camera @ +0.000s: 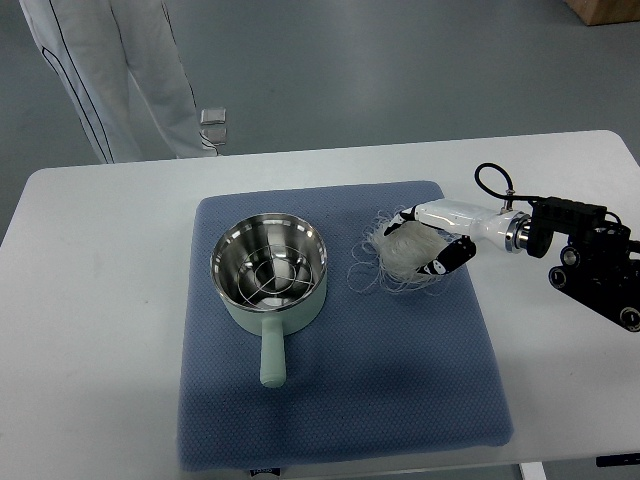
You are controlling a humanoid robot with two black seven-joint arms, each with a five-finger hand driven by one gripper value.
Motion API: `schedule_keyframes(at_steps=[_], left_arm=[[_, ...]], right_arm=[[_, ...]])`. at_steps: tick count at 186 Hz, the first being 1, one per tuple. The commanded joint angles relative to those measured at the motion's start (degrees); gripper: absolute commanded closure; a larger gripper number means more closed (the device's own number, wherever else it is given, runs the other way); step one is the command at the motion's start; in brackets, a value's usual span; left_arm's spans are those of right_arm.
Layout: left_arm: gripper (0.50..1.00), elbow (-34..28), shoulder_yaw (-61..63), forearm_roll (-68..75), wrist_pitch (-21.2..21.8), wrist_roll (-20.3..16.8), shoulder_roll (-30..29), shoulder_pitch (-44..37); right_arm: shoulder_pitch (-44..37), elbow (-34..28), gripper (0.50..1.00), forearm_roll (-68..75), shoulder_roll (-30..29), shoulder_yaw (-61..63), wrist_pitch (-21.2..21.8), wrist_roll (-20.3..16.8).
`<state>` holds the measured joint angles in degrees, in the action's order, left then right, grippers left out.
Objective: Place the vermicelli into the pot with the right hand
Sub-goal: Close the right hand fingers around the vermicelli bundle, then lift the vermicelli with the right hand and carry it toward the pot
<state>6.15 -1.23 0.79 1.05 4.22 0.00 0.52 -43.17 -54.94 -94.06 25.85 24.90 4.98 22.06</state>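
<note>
while a person (120, 70) in pale trousers stands on the grey floor beyond the far left corner, the white desk (90, 300) spreads across the view with a blue mat (340, 400) laid over its middle. on the left half of that mat sits the pot (268, 270), pale green outside and shiny steel inside, its stubby handle pointing toward the near edge; inside it a wire rack shows over the bright bottom. just to the right of the pot, close to its rim but apart from it, lies the vermicelli (385, 262), a loose tangle of thin translucent strands resting on the mat, some loops straying outward toward the pot. the right hand (432, 245) comes next, lying across the right part of the tangle, white on its back with dark fingertips (445, 262), the fingers curled down into and around the strands so that it has hold of the bundle (how firmly the strands are pinched cannot be told from above). the bundle rests low on the mat. behind the hand a silver wrist leads to the black forearm (590, 260), which enters from the right edge above the bare desk, with a black cable looping above the wrist.
</note>
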Motion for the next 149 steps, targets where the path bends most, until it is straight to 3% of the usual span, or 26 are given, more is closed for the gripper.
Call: schedule_keyframes(at_steps=[1, 24, 149], left_arm=[[0.500, 0.0, 0.0, 0.0, 0.0, 0.0, 0.0, 0.0], [0.500, 0.0, 0.0, 0.0, 0.0, 0.0, 0.0, 0.0], [0.500, 0.0, 0.0, 0.0, 0.0, 0.0, 0.0, 0.0]], right_arm=[[-0.1, 0.0, 0.883, 0.0, 0.0, 0.0, 0.0, 0.1], [-0.3, 0.0, 0.955, 0.1, -0.1, 0.1, 0.0, 0.1], [-1.9, 0.0, 0.953, 1.3, -1.2, 4.7, -0.5, 0.1]])
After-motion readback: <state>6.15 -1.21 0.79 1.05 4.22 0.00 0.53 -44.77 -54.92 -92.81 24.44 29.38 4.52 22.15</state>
